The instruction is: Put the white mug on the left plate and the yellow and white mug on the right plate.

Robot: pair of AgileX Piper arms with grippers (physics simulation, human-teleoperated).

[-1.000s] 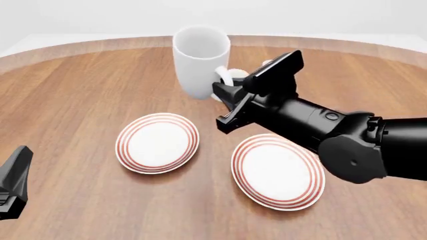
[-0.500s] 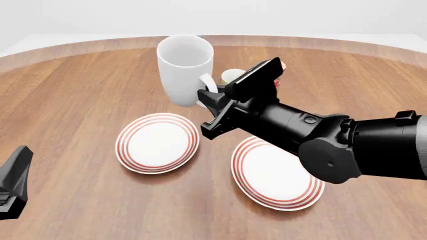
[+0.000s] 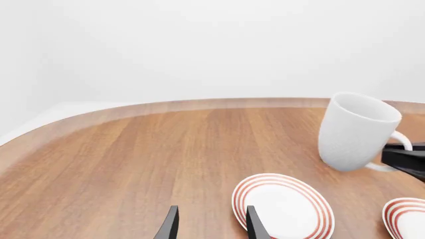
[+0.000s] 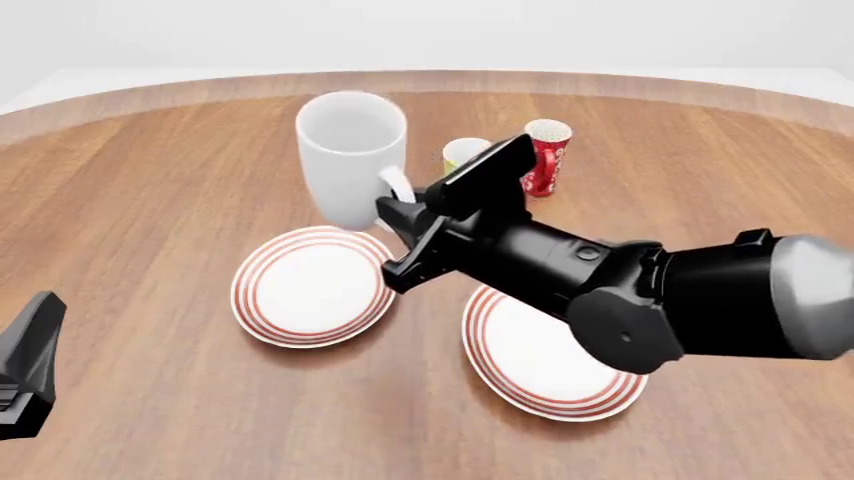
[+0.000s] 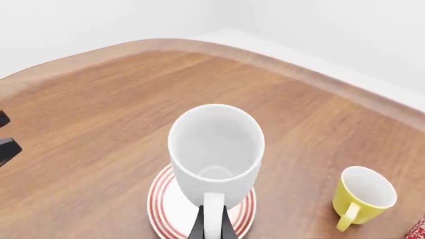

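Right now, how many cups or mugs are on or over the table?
3: the white mug held above the left plate, the yellow and white mug behind the right arm, the red cup beside it. Others could be hidden.

Red cup (image 4: 546, 156) w/ white swirls stands upright, upper centre-right of front view, white inside showing at its rim. Round wooden table (image 4: 160, 180) fills most of the frame: brown grain, lighter curved edge at the top. Plain white backdrop behind it.
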